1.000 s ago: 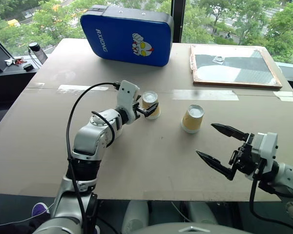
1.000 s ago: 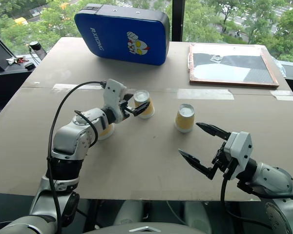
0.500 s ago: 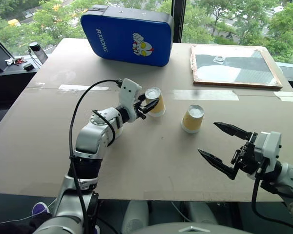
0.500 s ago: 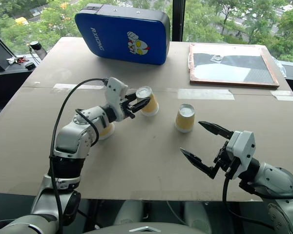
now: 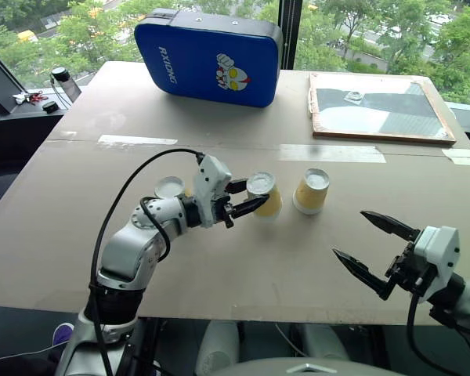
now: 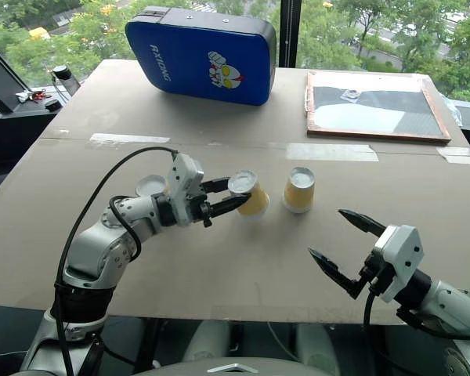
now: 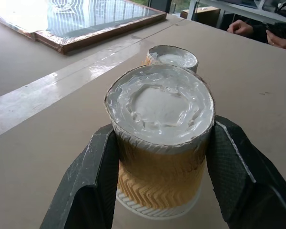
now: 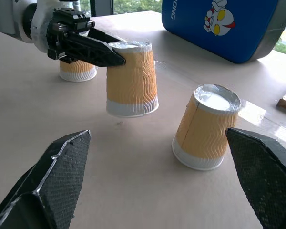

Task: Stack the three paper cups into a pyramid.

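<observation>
Mid-desk, the held cup (image 5: 264,196) sits between the left gripper (image 5: 243,200) fingers, clamped near its upturned base, tilted a bit. In the right wrist view its rim looks clear of the desk (image 5: 243,274), just above the surface. Second cup (image 5: 311,191) stands inverted just beside it on the right-arm side, not touching. Third cup (image 5: 171,188) stands inverted behind the left wrist, well apart from the other two.

All three: yellow-tan ribbed sides, white band at the rim, white flat base facing up. Held cup's base looks crinkled in the left wrist view.

Right gripper (image 5: 367,249) hovers near the desk's front edge, jaws spread wide, nothing in them, pointing towards the two middle cups.

Far side: blue pad (image 5: 208,55) and a framed board (image 5: 380,106).
</observation>
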Available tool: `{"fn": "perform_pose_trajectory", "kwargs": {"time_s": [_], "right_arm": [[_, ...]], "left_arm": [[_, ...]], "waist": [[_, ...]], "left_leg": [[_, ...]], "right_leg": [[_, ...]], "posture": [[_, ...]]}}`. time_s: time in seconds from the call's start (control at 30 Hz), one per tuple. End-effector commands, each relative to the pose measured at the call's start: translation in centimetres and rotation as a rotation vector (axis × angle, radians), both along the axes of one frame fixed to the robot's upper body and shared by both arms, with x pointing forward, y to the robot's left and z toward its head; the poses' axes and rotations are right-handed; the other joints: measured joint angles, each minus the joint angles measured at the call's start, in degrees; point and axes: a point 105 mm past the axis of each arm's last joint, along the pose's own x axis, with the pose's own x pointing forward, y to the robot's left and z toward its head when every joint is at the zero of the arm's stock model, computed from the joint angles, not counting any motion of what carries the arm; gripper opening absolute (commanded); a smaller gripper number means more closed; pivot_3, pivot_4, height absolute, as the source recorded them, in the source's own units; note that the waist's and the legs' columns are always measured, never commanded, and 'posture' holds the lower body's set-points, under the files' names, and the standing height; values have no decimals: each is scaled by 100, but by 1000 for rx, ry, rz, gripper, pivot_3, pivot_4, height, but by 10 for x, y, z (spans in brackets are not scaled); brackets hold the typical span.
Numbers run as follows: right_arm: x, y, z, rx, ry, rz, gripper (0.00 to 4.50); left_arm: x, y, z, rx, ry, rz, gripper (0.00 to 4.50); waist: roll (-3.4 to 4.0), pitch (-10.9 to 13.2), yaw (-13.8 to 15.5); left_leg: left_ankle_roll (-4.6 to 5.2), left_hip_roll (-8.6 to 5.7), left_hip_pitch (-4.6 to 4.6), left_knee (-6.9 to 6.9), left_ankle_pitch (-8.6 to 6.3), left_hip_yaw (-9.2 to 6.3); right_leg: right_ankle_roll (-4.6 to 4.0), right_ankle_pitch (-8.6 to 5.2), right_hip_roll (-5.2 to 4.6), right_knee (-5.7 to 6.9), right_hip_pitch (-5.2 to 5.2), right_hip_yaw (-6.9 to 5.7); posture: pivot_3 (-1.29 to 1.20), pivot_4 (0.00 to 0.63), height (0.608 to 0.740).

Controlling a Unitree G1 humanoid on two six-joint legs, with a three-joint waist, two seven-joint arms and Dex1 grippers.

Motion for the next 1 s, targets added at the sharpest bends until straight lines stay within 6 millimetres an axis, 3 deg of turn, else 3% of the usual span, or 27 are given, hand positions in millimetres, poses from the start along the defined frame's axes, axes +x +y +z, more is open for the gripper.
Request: {"fn": "perform_pose_trajectory", "kwargs": {"time_s": [0.03,0.17,0.37,1.0], "right_arm": [[-6,-5,11,-17,-58,-14,4500],[-13,-18,6,-29,-41,-69,4500],[-21,-21,4,-32,-39,-96,4500],[-22,-16,3,-23,-51,-108,4500]], "left_arm": [[7,-4,7,9,-64,11,2173],[19,-8,2,22,-71,28,2173],[29,-11,-2,46,-122,23,2173],[30,-32,-11,-21,-105,-64,2173]], "waist": [[2,-1,-34],[3,-2,-22],[5,-3,-13],[6,-4,-14]], "left_leg": [[0,1,0,0,0,0],[1,2,3,0,0,-1],[1,2,1,0,-1,-1],[1,1,1,0,0,-1]], "right_leg": [[0,0,1,1,0,1],[0,0,6,2,0,3],[0,0,5,-1,0,3],[0,0,5,0,1,2]], "posture": [[0,150,740],[0,150,740],[0,150,740],[0,150,740]]}}
